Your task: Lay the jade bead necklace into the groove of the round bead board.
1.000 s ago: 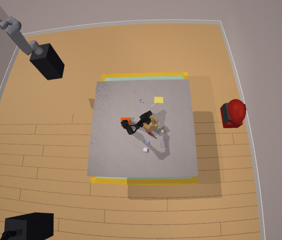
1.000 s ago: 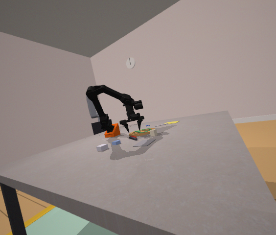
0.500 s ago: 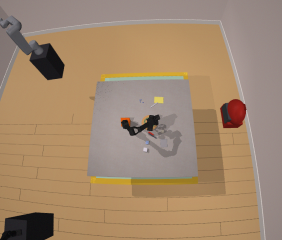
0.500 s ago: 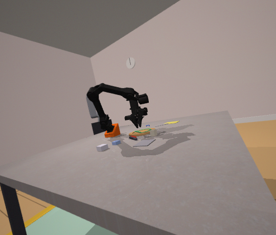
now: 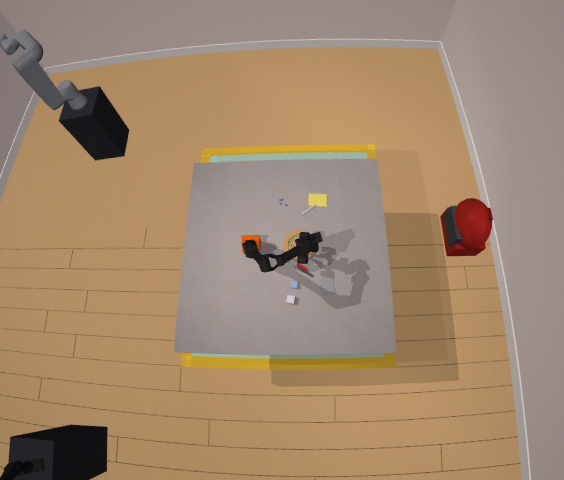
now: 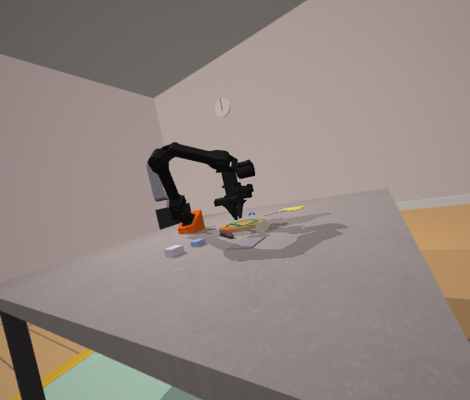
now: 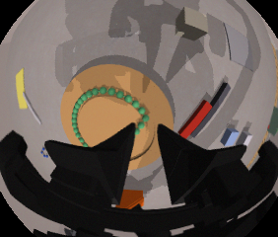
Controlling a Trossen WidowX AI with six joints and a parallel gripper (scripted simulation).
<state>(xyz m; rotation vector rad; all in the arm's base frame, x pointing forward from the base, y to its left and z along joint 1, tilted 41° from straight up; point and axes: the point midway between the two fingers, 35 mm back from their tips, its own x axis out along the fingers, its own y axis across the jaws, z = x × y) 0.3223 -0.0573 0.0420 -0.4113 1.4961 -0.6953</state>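
The jade bead necklace (image 7: 104,91) (image 6: 243,222) lies on the round bead board (image 7: 67,110) (image 6: 230,226) (image 5: 286,243). In the wrist view its beads curve round the left and far sides of the board, then bend inward near the fingertips on the right. A dark stretch of groove (image 7: 150,146) shows bare at the near right. My gripper (image 7: 146,126) (image 6: 237,217) is partly open, with a narrow gap and nothing between the fingertips. It is above the board, close to the inward-bent beads. The left finger hides the near part of the necklace.
A beige block (image 7: 192,25) (image 6: 262,225) stands beside the board. A red and black item (image 7: 196,119) (image 5: 302,267), a grey plate (image 5: 328,285), a blue block (image 5: 294,284) and a white block (image 5: 291,299) lie nearby. A yellow pad (image 5: 317,199), a pen (image 5: 308,210) and small blue pieces (image 5: 282,201) lie farther off.
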